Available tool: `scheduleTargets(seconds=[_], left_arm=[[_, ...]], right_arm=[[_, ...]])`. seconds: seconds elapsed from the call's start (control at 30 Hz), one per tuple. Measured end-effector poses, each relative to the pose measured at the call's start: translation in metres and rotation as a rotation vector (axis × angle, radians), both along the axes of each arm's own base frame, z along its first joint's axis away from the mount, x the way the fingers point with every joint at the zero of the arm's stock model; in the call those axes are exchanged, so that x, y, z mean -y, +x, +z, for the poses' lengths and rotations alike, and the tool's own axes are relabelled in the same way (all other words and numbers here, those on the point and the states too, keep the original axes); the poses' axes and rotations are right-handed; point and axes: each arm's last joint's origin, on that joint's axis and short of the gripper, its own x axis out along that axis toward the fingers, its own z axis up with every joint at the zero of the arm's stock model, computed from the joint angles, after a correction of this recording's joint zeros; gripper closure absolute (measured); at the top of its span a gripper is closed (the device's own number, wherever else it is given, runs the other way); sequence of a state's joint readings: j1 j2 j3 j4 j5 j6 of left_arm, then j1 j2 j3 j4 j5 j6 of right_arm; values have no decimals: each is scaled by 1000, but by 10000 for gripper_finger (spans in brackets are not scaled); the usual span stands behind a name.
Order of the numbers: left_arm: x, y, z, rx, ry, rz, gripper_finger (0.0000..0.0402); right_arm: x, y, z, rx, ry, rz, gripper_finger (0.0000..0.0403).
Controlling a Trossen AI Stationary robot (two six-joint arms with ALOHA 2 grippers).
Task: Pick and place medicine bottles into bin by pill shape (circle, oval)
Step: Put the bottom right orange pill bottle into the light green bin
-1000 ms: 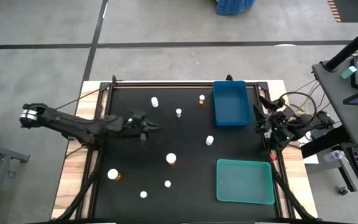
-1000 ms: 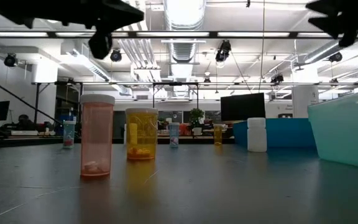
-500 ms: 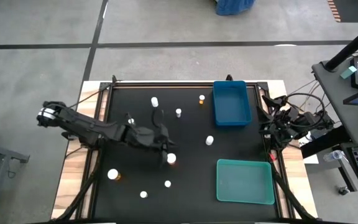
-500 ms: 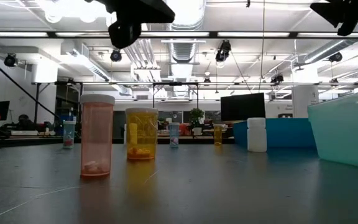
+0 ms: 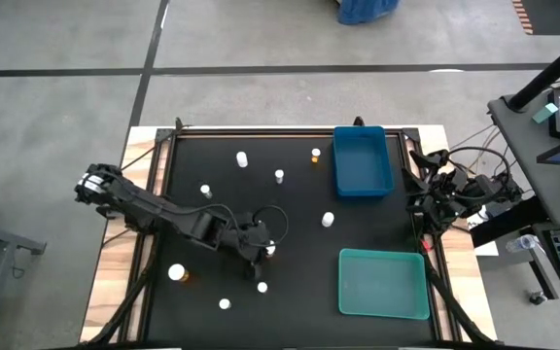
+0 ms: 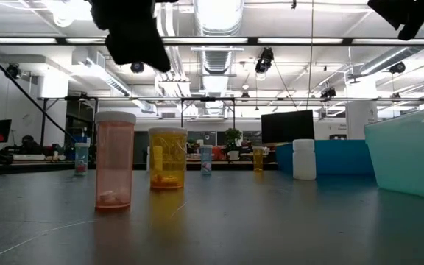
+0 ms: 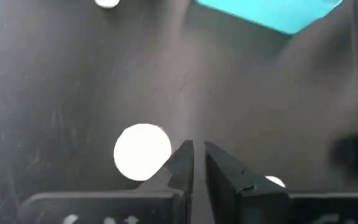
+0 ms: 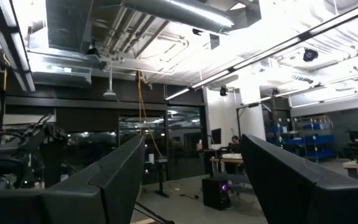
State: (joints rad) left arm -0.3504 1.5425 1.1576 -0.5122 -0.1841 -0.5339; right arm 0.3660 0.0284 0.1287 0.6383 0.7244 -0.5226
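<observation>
The left gripper [image 5: 261, 251], fingers nearly closed with only a narrow gap and holding nothing, hovers over a white-capped bottle [image 7: 142, 151] at mid-table; this looks like the approach to a pick, which calls for opening and centring. Other bottles [image 5: 328, 220] stand apart; two bins [image 5: 363, 161] wait opposite. The right gripper [image 8: 191, 180], open, idles at the table's edge.

I find no text, label, brand, number or sign that I can read in any view. The medicine bottles [image 6: 115, 160] in front of me show no legible print, and the screens in the room beyond my table are too small to make out.
</observation>
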Motion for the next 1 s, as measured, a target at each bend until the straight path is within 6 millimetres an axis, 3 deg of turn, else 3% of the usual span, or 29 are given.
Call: scheduleTargets(seconds=[0.1, 0.27, 0.5, 0.73, 1.0], left_arm=[[-2, -3, -3, -46, 11, 7, 349], [-2, -4, -3, -51, 12, 9, 261], [-6, 5, -18, -39, 200, 136, 149], [-1, 15, -45, -125, 225, 85, 135], [2, 19, -56, -156, 193, 66, 135]], right_arm=[[0, 0, 0, -2, -2, -1, 145], [0, 0, 0, -8, -18, -8, 145], [0, 0, 0, -18, -36, -21, 145], [0, 0, 1, -17, -35, -20, 145], [0, 0, 1, -14, -30, -17, 145]])
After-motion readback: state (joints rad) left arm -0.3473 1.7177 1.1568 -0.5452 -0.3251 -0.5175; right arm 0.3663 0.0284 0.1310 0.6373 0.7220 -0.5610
